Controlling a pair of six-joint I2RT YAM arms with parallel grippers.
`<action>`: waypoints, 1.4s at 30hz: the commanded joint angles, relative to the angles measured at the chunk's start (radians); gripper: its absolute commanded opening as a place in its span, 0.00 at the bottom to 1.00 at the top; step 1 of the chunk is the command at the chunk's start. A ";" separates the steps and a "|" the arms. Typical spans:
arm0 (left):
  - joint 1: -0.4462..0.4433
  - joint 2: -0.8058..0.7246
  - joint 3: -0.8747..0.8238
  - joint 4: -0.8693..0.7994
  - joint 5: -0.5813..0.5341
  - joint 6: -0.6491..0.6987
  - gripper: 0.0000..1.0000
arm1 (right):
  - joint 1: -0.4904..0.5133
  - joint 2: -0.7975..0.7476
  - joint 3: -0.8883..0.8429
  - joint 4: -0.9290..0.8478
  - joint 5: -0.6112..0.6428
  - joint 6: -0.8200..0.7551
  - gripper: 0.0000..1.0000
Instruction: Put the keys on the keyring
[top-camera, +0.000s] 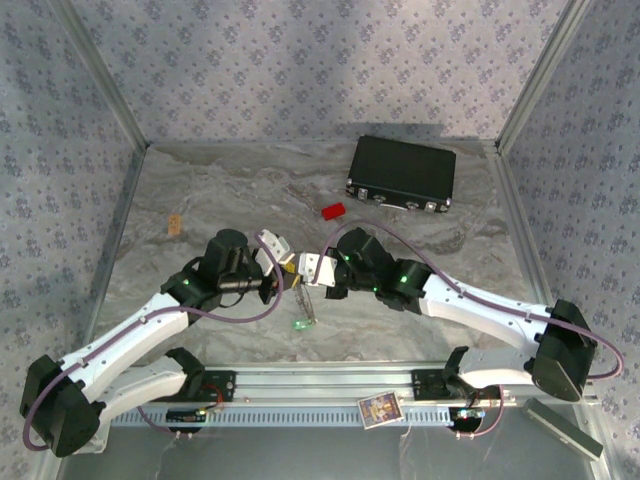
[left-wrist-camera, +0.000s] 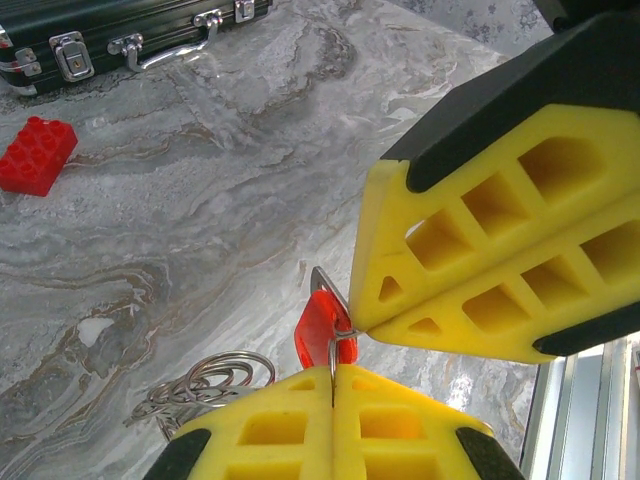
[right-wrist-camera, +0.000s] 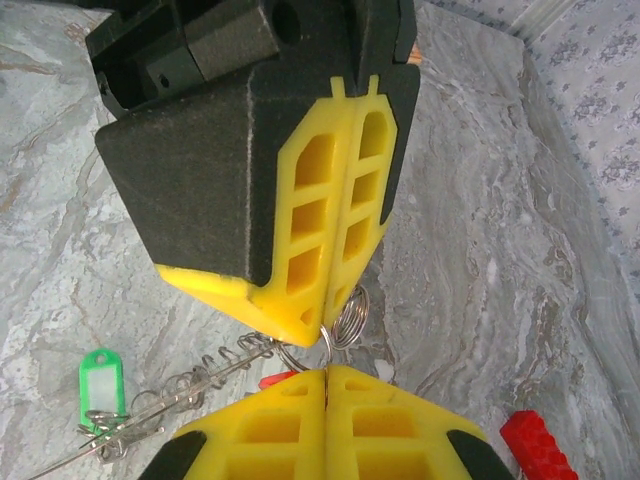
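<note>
Marble table | red key between left tool and right tool tips

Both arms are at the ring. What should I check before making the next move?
1. Left end effector shut on the keyring: ok.
2. Right end effector shut on the keyring: ok.
3. Red key threaded on the keyring: cannot tell; its head sits right by the grip.
4. Green key lifted with the ring: ok; it hangs by the chain.
5. Red block and black case apart from the work: ok.
</note>
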 joint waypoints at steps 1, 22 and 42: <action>-0.006 -0.011 0.009 0.070 0.003 -0.009 0.00 | 0.014 0.007 0.029 -0.013 -0.036 0.023 0.00; -0.007 -0.062 -0.048 0.169 -0.028 -0.062 0.00 | -0.001 0.000 -0.029 0.057 0.003 0.109 0.00; -0.008 -0.066 -0.070 0.222 -0.023 -0.101 0.00 | -0.001 -0.063 -0.078 0.181 0.122 0.121 0.00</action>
